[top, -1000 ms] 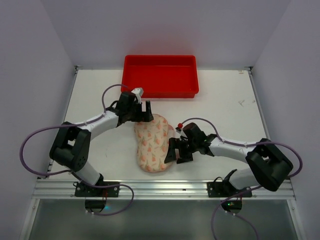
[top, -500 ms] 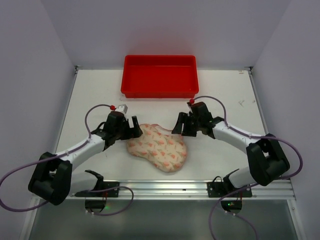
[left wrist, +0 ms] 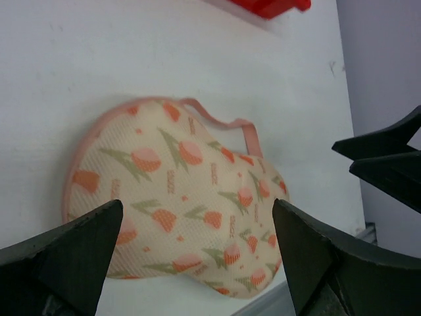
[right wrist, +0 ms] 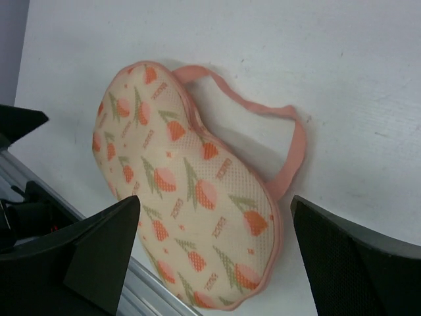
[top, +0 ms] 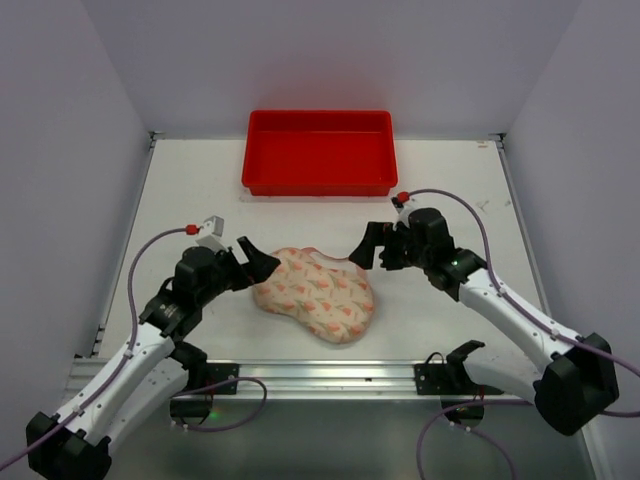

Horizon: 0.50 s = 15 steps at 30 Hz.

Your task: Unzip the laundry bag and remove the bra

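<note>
One laundry bag (top: 315,293) is seen lying flat on the desk (top: 200,190), toward the near edge and about midway between left and right. One pink loop (right wrist: 289,151) is shown at its far side. Two claws are counted. The left claw (top: 257,261) is held wide just beside the bag's left end, and the right claw (top: 373,248) is held wide near its far right side; nothing is gripped by either. One red tray (top: 318,186) is set at the far edge.

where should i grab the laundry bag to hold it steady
Probably the pink loop strap on the laundry bag's far edge, coming down from above with the open right claw. The strap arcs clear of the puffy body, leaving a gap for a finger; the rounded mesh lobes offer no such edge.
</note>
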{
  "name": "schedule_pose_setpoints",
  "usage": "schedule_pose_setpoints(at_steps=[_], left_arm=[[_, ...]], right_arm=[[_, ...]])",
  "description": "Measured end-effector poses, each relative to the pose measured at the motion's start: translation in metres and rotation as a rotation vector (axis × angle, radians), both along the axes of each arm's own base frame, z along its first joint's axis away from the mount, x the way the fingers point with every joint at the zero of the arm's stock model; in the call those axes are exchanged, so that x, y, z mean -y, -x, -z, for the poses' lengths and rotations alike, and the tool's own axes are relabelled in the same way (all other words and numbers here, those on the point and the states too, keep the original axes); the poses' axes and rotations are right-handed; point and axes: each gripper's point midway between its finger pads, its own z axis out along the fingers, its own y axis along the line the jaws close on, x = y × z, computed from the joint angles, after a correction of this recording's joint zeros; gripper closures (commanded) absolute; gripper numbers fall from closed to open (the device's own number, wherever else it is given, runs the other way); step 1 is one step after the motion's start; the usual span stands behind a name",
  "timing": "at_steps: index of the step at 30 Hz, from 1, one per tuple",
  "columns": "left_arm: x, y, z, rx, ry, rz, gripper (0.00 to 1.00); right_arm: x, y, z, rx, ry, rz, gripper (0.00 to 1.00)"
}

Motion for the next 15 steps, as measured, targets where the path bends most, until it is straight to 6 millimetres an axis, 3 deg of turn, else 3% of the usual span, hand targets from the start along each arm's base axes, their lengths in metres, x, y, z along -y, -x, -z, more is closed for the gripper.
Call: schedule_pose_setpoints(at_steps=[6,8,11,15], left_arm=[[0.033,0.057,0.068,-0.23,0.085,0.126,0.02],[0.042,0.068,0.08,-0.284,0.097,0.151,0.03],[0.063,0.072,0.086,-0.313,0.121,0.186,0.06],[0.08,0.059,0.098,-0.33,0.137,0.163,0.14]], right_arm=[[0.005,0.05,0.014,-0.033,-0.036,-0.092,0.01],[0.001,0.062,0.017,-0.048,-0.042,-0.13,0.01],[-0.007,0.075,0.02,-0.066,-0.051,-0.18,0.01],[-0.011,0.081,0.03,-0.094,-0.065,-0.204,0.01]])
